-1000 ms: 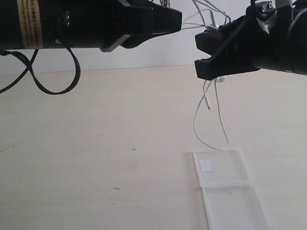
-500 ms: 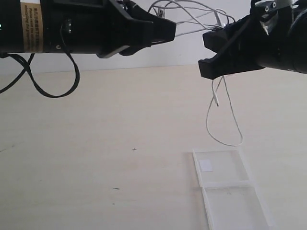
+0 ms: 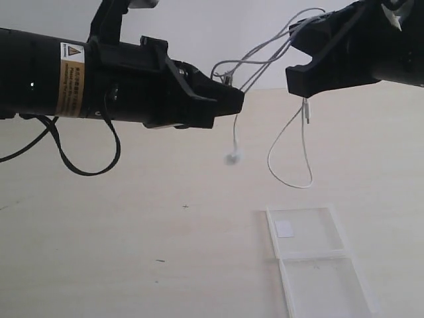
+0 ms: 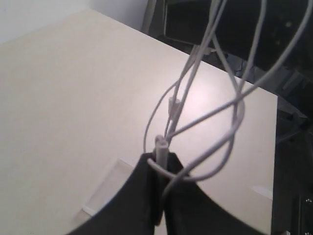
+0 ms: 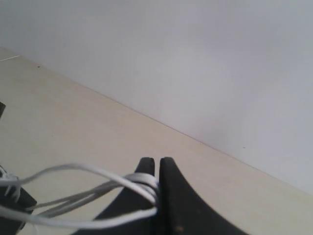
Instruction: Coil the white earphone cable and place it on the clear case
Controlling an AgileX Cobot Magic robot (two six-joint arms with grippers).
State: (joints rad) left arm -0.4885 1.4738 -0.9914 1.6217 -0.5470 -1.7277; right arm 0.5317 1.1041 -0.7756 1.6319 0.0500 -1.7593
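Cable: the white earphone cable (image 3: 262,61) (image 4: 235,105) (image 5: 98,171) is up in the air. Several of its strands are strung between the two pairs of fingers, well above the worktop (image 3: 132,225).
Hanging parts: one earbud (image 3: 232,158), blurred, dangles just below the left fingers. A long loop (image 3: 291,180) and a short straight plug end (image 3: 306,112) hang under the right fingers.
Left fingers: the left fingers (image 3: 233,99) (image 4: 157,177) are pressed together. The cable is pinched in the seam at their tips, and the strands fan out from there.
Right fingers: the right fingers (image 3: 311,56) (image 5: 157,169) are closed to a thin seam. Cable strands are caught there and curl over one tip.
Case: the clear case (image 3: 317,232) (image 4: 105,188) lies opened flat on the worktop, its two panels one behind the other. A small white sticker (image 3: 285,228) sits in the far panel. The case is below the right fingers and apart from them.
Cable to case: the loop's lowest point hangs beyond the case's far edge, and no part of the cable rests on the case.
Room: bare worktop spreads left of the case and under the left arm. A black arm cable (image 3: 86,159) droops from that arm over the worktop. A pale wall (image 3: 199,26) closes the far side. The near panel of the case runs to the bottom edge of the exterior view.
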